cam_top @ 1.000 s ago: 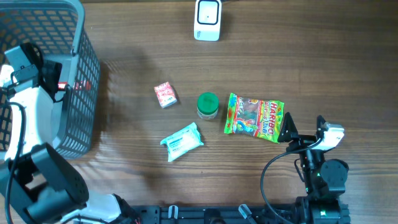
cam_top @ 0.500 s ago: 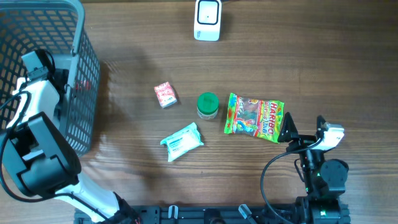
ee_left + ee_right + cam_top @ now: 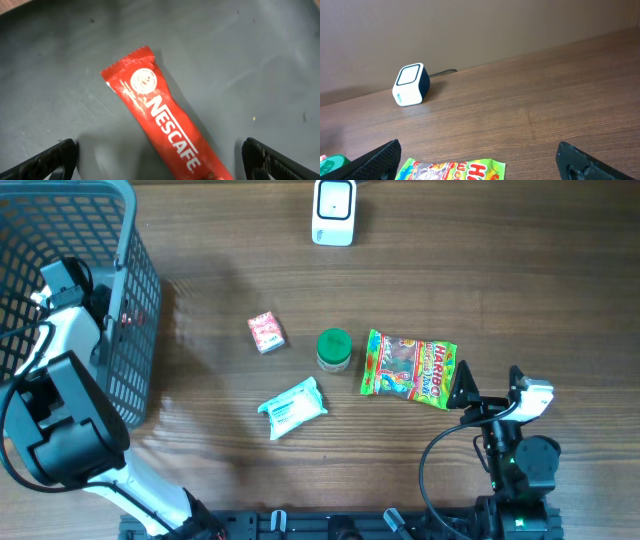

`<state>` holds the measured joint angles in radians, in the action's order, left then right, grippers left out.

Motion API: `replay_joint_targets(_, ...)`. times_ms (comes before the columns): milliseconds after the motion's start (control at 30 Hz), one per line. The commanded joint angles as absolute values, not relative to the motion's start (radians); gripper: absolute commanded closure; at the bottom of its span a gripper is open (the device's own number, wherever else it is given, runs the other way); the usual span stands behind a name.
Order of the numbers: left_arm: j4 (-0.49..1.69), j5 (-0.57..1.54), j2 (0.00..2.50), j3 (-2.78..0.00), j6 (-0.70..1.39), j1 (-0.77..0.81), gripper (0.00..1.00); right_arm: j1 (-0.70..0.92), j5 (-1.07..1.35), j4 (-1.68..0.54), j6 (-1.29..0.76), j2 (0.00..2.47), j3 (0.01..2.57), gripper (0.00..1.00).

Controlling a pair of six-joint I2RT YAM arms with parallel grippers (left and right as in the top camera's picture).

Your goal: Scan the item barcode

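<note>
A red Nescafe stick (image 3: pixel 160 125) lies flat on the grey floor of the basket (image 3: pixel 128 220). My left gripper (image 3: pixel 160 161) hangs just over it, open, with the stick's lower end between the two fingers and not gripped. In the overhead view the left arm (image 3: pixel 62 290) reaches into the basket at the far left. The white barcode scanner (image 3: pixel 333 210) stands at the table's back edge and shows in the right wrist view as scanner (image 3: pixel 411 84). My right gripper (image 3: pixel 490 385) is open and empty, beside the Haribo bag (image 3: pixel 408 368).
On the wooden table lie a small red box (image 3: pixel 265 332), a green-lidded jar (image 3: pixel 334 350) and a teal wipes packet (image 3: pixel 292 408). The basket's mesh wall (image 3: pixel 140 330) stands between the left arm and these things. A cable runs from the scanner.
The left arm has shifted a little to the right inside the basket and turned. The right arm and the things on the table have not moved.
</note>
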<state>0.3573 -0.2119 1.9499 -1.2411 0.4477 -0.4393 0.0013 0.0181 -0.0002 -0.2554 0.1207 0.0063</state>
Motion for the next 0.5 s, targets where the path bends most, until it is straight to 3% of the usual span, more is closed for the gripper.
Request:
replay_joint_targets(0,0.402,-0.168,1.992,-1.236,0.369,-0.438,0.02,0.006,0.023,0.004,-0.239,0.121,0.005,0.00)
replay_joint_targets(167,0.462,-0.169,1.992,-1.236,0.370,-0.438,0.09,0.006,0.023,0.004,-0.239,0.121,0.005,0.00)
replay_joint_targets(200,0.471,-0.169,1.992,-1.236,0.370,-0.438,0.15,0.006,0.023,0.004,-0.239,0.121,0.005,0.00)
replay_joint_targets(267,0.508,-0.169,1.992,-1.236,0.371,-0.441,0.45,0.006,0.023,0.004,-0.239,0.121,0.005,0.00)
replay_joint_targets(300,0.525,-0.175,1.992,-1.236,0.377,-0.442,0.54,0.006,0.023,0.004,-0.239,0.121,0.005,0.00)
replay_joint_targets(367,0.568,-0.206,1.992,-1.236,0.434,-0.442,0.65,0.006,0.023,0.004,-0.239,0.121,0.005,0.00)
replay_joint_targets(467,0.596,-0.211,1.992,-1.236,0.463,-0.442,0.67,0.006,0.023,0.004,-0.239,0.121,0.005,0.00)
